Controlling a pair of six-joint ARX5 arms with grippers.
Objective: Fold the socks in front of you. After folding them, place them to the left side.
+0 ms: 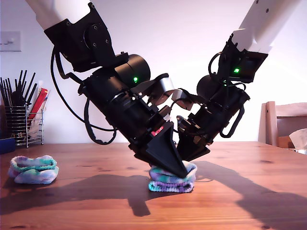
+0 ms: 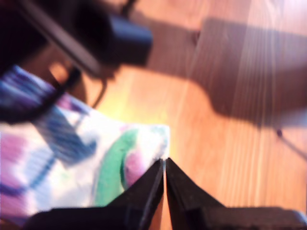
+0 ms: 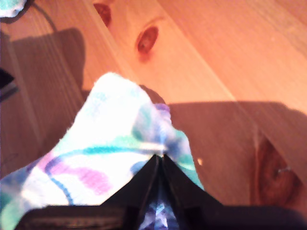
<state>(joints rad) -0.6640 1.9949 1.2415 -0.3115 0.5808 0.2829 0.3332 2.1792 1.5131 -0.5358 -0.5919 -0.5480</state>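
One of the socks (image 1: 171,184), tie-dyed teal, purple and white, lies folded in a small bundle at the middle of the wooden table (image 1: 240,191). My first gripper (image 1: 181,173) comes down from the exterior view's left; it is shut, its tips (image 2: 164,165) at the sock's edge (image 2: 96,163). Reaching in from the exterior view's right, my second gripper (image 1: 193,160) is shut on a raised fold of the same sock (image 3: 120,139), fabric pinched between its jaws (image 3: 160,160). The other sock (image 1: 33,170) sits folded at the exterior view's left, also seen as a corner (image 3: 9,5).
A wire holder with black utensils (image 1: 19,120) stands at the back on the exterior view's left, a blue object (image 1: 5,144) beside it. A wooden chair (image 1: 285,124) and a tissue (image 1: 300,139) are at that view's right edge.
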